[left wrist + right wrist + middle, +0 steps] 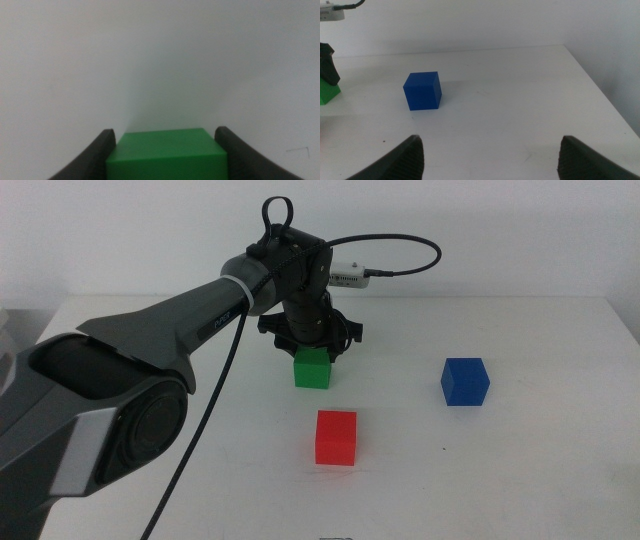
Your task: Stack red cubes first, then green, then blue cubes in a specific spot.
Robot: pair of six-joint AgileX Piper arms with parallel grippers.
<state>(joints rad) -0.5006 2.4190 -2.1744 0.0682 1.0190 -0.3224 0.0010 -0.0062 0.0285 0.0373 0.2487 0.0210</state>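
White tabletop [520, 480] fills the scene, with a pale wall behind it. Three cubes of equal size rest on this surface. Green cube [312, 368] sits toward the far middle of the table; red cube [336, 437] lies nearer the camera, just in front of the green one and apart from it; blue cube [465, 381] stands well to the right of both. None is stacked on another.

Left gripper [310, 345] reaches in from the left side on a long dark arm and hangs directly over the green cube, a black cable looping above its wrist. From the left wrist camera, its two dark jaws flank the green cube [166, 155], one against each side face, closed upon it; the cube's base appears to meet the table.

Right gripper [490, 157] waits out of the overhead view; its wrist camera shows the jaws spread wide and holding nothing, with the blue cube [423, 90] ahead on the bare table
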